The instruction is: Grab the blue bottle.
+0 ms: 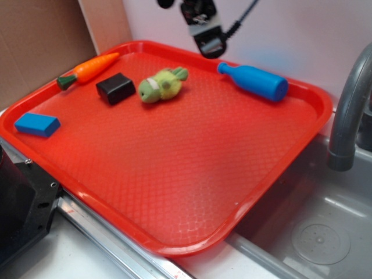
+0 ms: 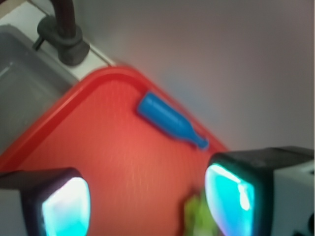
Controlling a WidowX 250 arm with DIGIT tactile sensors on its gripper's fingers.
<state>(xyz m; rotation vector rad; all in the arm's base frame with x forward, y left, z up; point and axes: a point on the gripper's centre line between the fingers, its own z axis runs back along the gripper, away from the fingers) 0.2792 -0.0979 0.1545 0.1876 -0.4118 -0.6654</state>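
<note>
Tool [image 1: 209,43] hangs above tray's [image 1: 174,244] far edge, jaws spread wide, holding nothing. Blue bottle [image 1: 256,81] lies on its side nr far right rim, neck twd tool. Approach: shift right, rotate jaws across body, descend mid-cylinder; avoid plush [image 1: 163,85].

Blue bottle [image 1: 254,81] [image 2: 170,120]: solid bright-blue plastic, lying on side near red tray's [image 1: 192,192] back rim.

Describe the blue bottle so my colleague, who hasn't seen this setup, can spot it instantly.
Start at the big red tray beside the grey sink. The blue bottle lies on its side along the tray's far edge, near the corner closest to the faucet. Unlike the flat blue block at the opposite side, it is round with a narrow neck.
</note>
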